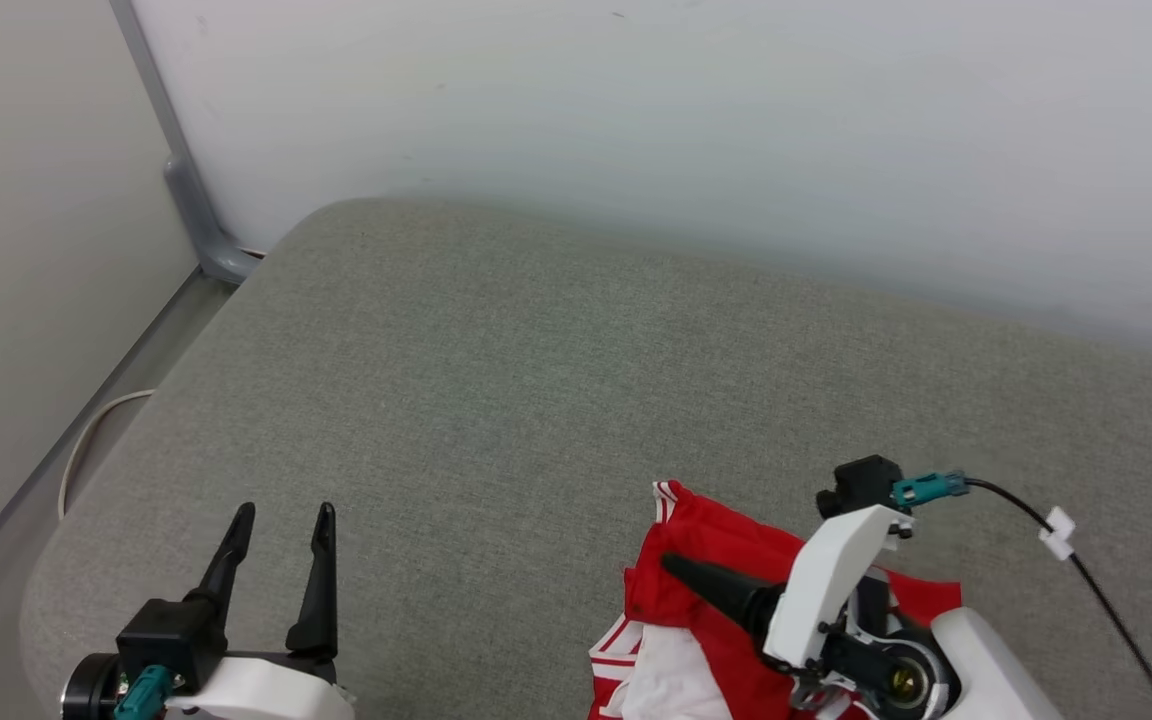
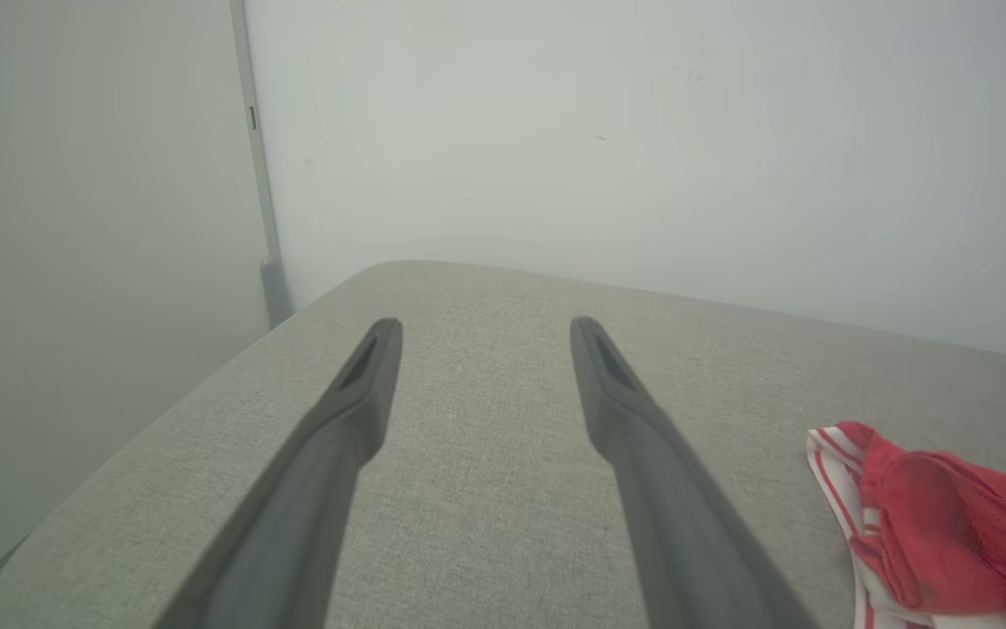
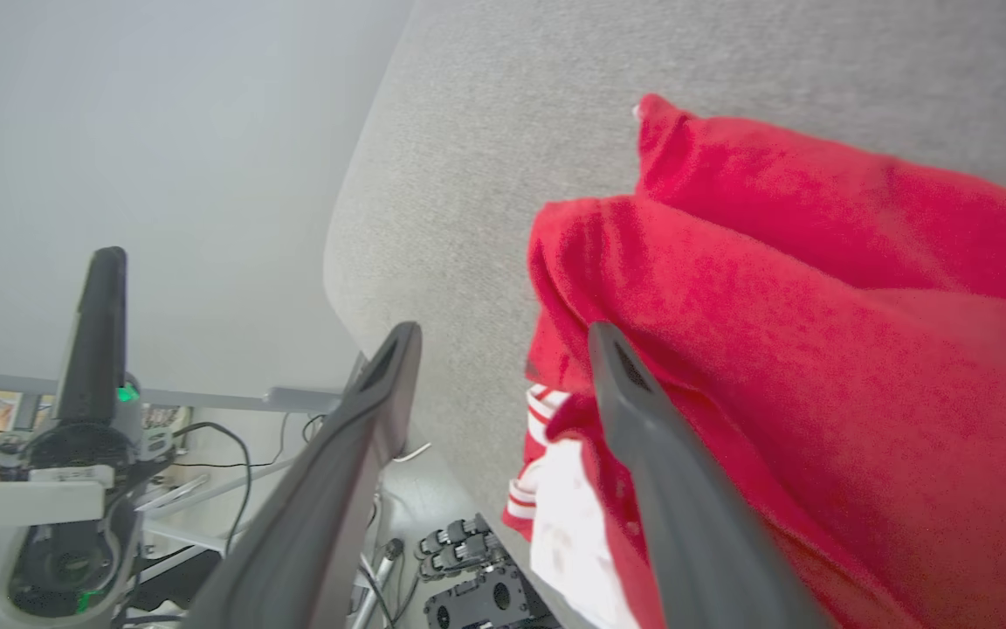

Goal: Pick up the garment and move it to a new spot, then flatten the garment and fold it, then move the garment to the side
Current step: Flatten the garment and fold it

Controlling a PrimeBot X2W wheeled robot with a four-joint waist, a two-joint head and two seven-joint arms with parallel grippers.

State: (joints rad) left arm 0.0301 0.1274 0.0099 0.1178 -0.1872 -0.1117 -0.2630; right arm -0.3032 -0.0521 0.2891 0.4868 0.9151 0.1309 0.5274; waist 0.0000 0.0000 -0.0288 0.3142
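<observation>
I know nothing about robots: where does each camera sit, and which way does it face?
Left wrist: on the left arm, looking along the open left gripper across the grey cushion to the wall; red garment at lower right.
Right wrist: on the right arm, looking along the open right gripper past the garment, towards the left gripper.
Head: up high, looking down on cushion, garment and both grippers.
Shared: both wrist views show the garment and the left gripper.

Crumpled red-and-white garment [image 1: 706, 535], heaped
</observation>
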